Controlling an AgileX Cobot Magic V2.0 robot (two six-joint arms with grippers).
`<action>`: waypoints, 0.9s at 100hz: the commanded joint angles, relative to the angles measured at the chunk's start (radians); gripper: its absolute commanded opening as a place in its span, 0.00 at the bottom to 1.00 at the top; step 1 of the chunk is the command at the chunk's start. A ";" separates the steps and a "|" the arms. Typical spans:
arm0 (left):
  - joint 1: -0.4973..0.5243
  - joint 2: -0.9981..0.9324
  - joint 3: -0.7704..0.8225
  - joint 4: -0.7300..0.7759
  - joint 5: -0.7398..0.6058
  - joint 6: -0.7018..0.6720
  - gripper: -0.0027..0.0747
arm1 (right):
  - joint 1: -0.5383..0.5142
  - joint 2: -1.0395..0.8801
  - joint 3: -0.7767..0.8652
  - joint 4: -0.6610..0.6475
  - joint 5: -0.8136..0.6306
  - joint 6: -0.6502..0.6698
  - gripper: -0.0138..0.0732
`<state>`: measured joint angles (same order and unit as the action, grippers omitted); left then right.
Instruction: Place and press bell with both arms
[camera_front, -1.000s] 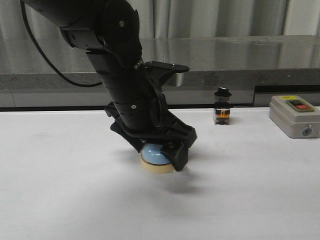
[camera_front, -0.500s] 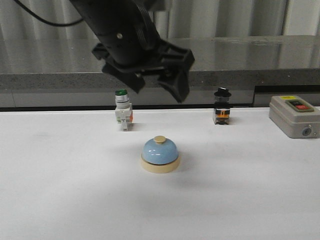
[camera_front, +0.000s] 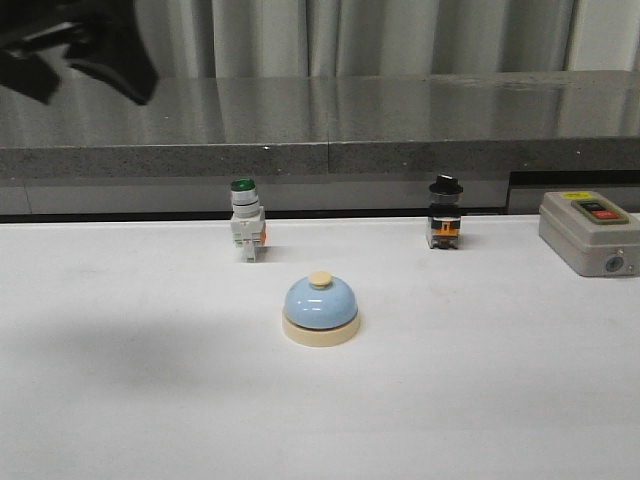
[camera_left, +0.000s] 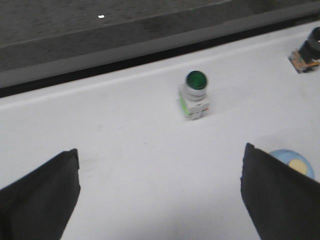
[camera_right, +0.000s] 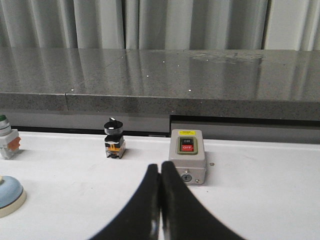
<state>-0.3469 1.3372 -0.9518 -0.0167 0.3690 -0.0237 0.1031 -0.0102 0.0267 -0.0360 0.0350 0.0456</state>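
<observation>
The light-blue bell (camera_front: 320, 309) with its cream base and button stands alone on the white table, near the middle. My left gripper (camera_front: 85, 55) is high at the upper left of the front view, far from the bell. It is open and empty, its fingers (camera_left: 37, 200) wide apart over bare table; the bell (camera_left: 295, 164) shows behind one fingertip. My right gripper (camera_right: 160, 172) is shut and empty, out of the front view, high over the table. The bell's edge (camera_right: 7, 196) shows far to the side in the right wrist view.
A green-capped white push-button switch (camera_front: 246, 231) and a black-knobbed switch (camera_front: 444, 225) stand at the table's back. A grey box with red and green buttons (camera_front: 590, 232) sits at the back right. A dark stone ledge (camera_front: 400, 120) runs behind the table.
My left gripper moved off the bell, rose, and swung up and to the left. The bell stays where it was.
</observation>
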 joint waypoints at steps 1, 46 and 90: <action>0.053 -0.121 0.056 -0.009 -0.091 -0.020 0.84 | -0.007 -0.015 -0.013 -0.002 -0.083 -0.006 0.09; 0.152 -0.554 0.369 -0.009 -0.119 -0.020 0.80 | -0.007 -0.015 -0.013 -0.002 -0.083 -0.006 0.09; 0.152 -0.713 0.412 -0.007 -0.091 -0.020 0.01 | -0.007 -0.015 -0.013 -0.002 -0.083 -0.006 0.09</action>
<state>-0.1971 0.6278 -0.5138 -0.0167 0.3461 -0.0350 0.1031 -0.0102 0.0267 -0.0360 0.0350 0.0456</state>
